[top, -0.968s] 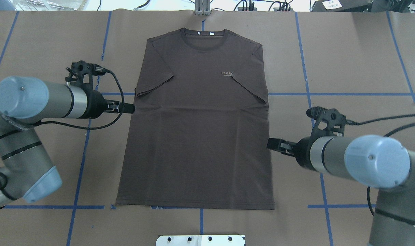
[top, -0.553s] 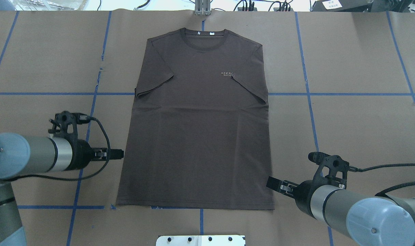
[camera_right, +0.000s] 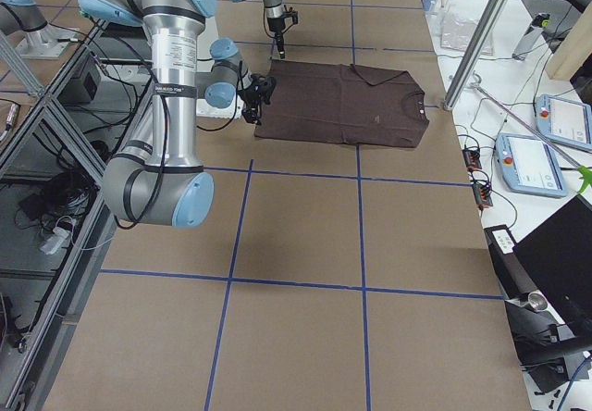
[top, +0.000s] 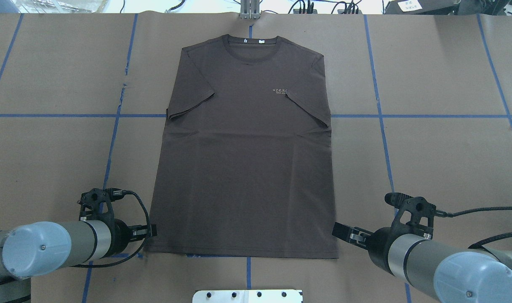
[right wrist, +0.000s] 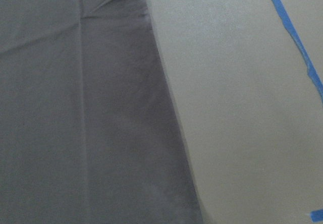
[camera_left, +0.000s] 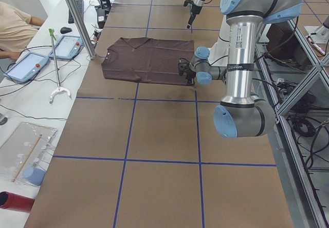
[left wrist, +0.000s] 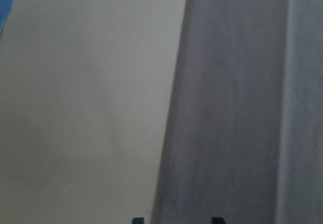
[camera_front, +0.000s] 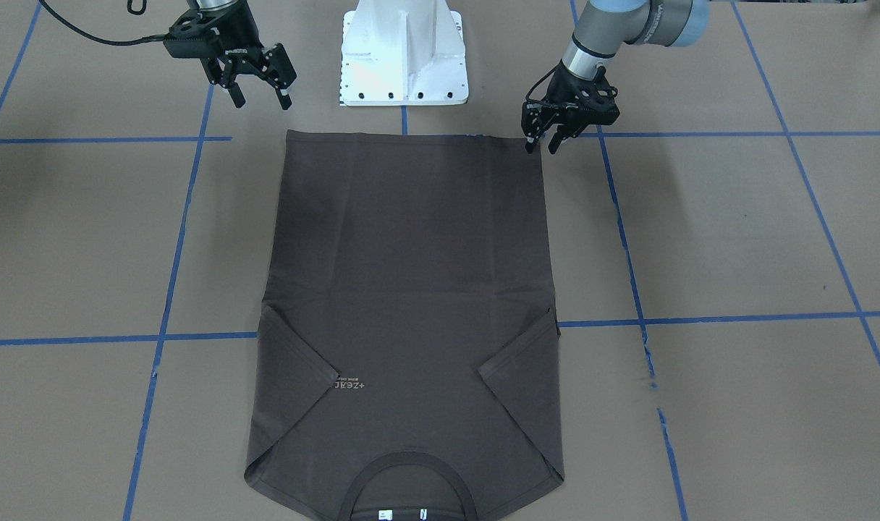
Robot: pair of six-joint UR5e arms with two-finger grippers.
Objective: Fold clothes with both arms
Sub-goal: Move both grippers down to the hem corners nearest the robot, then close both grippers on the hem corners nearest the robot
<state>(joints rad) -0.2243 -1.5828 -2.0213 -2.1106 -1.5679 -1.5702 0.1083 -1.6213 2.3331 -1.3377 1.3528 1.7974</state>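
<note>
Because the dark brown T-shirt (top: 243,168) lies flat on the desk (top: 449,75) with its long axis running from the collar (top: 252,44) at the top of the overhead frame to the hem (top: 239,254) at the bottom, the next fold depends, I think, on the two lower corners of the hem. The left hand (top: 153,230) stands at the lower left of that frame, just beside the left hem corner. Its fingers (camera_front: 530,145) are spread apart and hold nothing, and in its wrist view the two tips sit on either side of the shirt's side edge. The right hand (top: 336,229) is at the lower right, just beside the right hem corner, also released and empty. In the front-facing view it appears at the upper left, clearly apart from the cloth, so it seems higher above the desk than the left one. I judge that the left hand is nearer to its grasp. The shirt lies between the two hands, and each one points inward to it.
</note>
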